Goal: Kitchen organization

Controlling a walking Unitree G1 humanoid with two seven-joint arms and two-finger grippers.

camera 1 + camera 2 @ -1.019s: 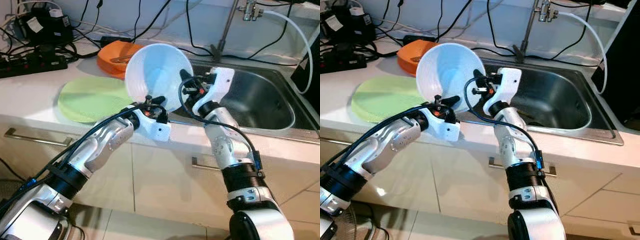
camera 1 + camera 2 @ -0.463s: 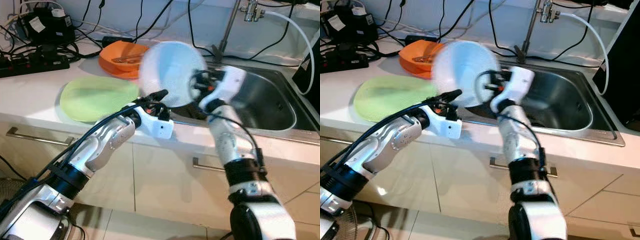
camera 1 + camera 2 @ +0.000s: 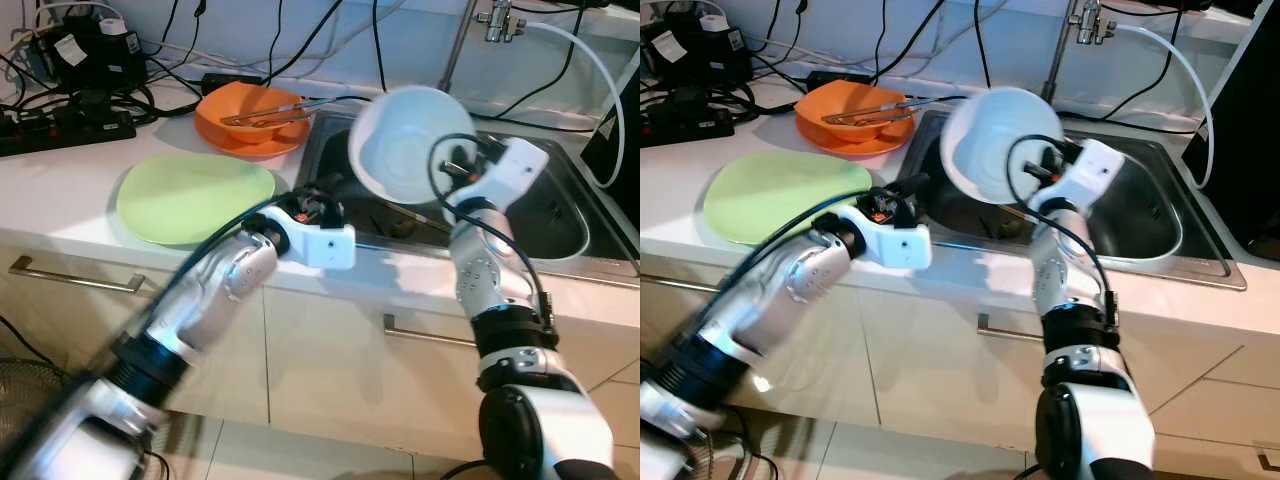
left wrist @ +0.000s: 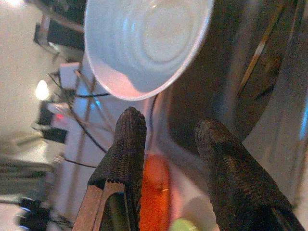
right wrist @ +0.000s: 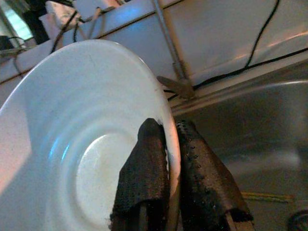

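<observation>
The wide, smooth white bowl hangs tilted above the stainless steel sink, its rim pinched by the right gripper, one finger inside and one outside. It looks rigid, glossy and likely slippery, maybe breakable; the rim seems the only sensible hold. The left gripper is spread, holding nothing, by the counter edge. I can read no labels anywhere.

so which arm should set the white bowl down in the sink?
Right. The right gripper already pinches the white bowl by its rim, above the sink. The left gripper is open at the counter edge, holding nothing.
</observation>
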